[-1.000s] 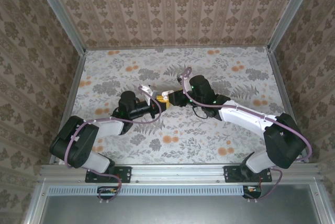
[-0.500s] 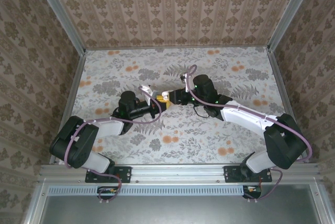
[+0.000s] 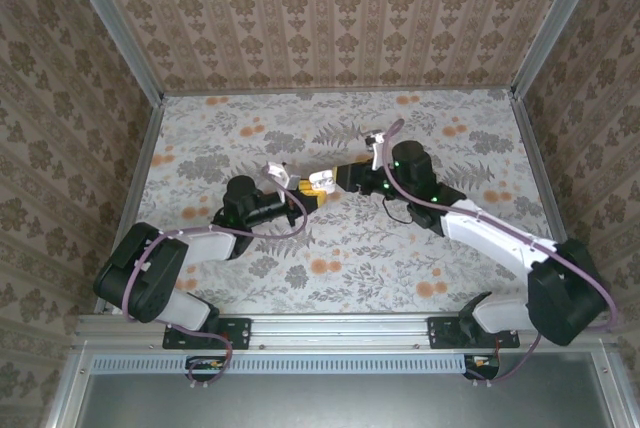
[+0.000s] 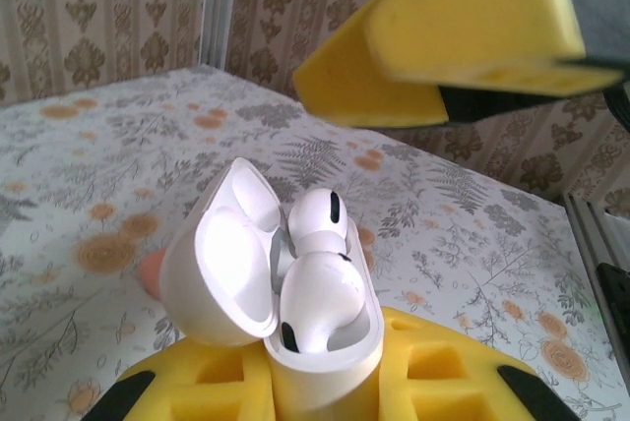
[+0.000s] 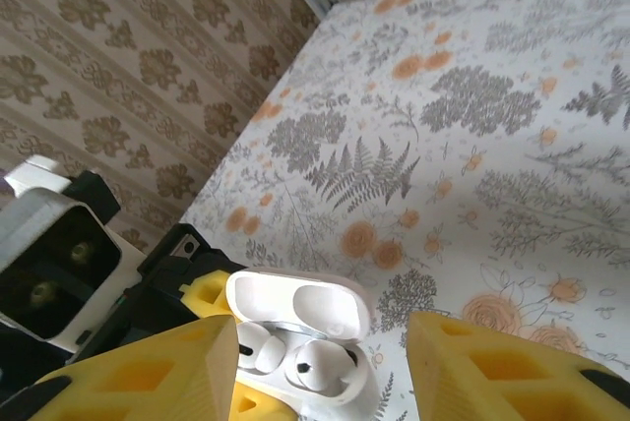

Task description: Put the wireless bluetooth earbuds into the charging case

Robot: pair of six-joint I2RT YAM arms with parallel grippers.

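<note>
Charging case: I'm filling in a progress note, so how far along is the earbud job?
Done: both earbuds sit in the charging case, one standing higher than the other. In hand: the left tool grips the case with its lid open; the right tool is open above it, holding nothing. Left: probably pressing the taller bud fully down, if it isn't seated.

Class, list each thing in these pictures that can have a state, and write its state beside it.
charging case, lid open, held upright in the left pincer.
earbuds, both sitting in the case; fully seated or not, cannot tell.
left pincer, shut on the charging case.
right pincer, open, holding nothing, clear of the case.
</note>
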